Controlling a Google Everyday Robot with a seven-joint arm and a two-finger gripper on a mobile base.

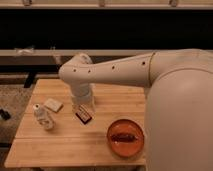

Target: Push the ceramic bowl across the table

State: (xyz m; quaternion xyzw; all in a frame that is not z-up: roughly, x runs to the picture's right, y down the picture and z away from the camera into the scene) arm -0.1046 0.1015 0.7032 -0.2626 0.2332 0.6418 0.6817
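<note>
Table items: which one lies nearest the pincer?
The small dark-red packet, right by the pincer over the middle of the table. The ceramic bowl sits toward the near right corner; the pale block and pale bottle lie farther away.

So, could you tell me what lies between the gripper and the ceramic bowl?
Only bare table, in the camera view: the gripper is mid-table, the ceramic bowl near the front edge.

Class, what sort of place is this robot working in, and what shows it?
Probably an indoor lab or office test area: a wood table holding a ceramic bowl, pale ledges along a dark wall behind. The gripper hangs over the table's middle.
</note>
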